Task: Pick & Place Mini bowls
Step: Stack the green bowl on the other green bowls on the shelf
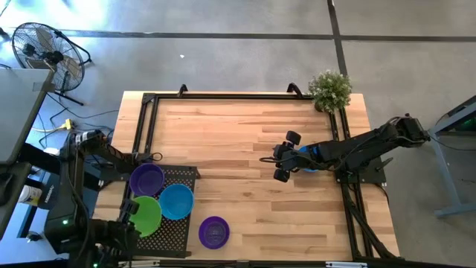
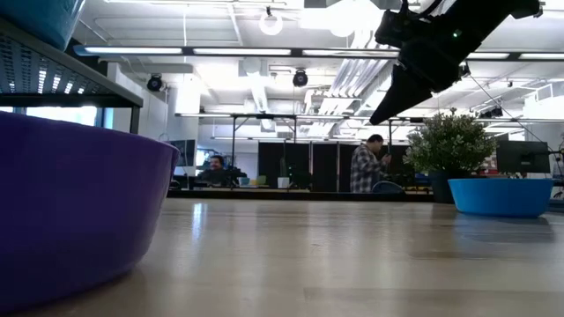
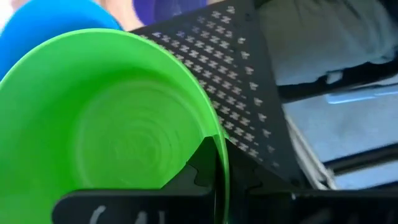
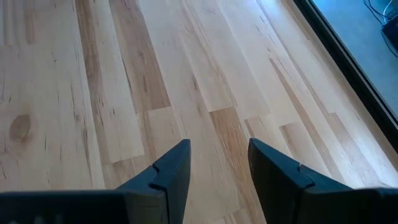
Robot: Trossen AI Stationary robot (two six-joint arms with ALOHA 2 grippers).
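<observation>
A black perforated tray sits at the table's near left corner. On it stand a purple mini bowl and a blue one. My left gripper is shut on a green mini bowl over the tray's left part. Whether that bowl touches the tray I cannot tell. Another purple mini bowl rests on its base on the wood beside the tray. A second blue mini bowl stands on the table under my right arm. My right gripper hangs open above bare wood at centre right. My left gripper holds the green bowl by its rim, with one finger inside the bowl and the other outside its wall. The bowl is tilted, its hollow facing the wrist camera, over the perforated tray.
A small potted plant stands at the far right corner. A black frame rail runs along the table's far, left and right sides. A floor fan stands beyond the far left. Bare wood fills the table's middle.
</observation>
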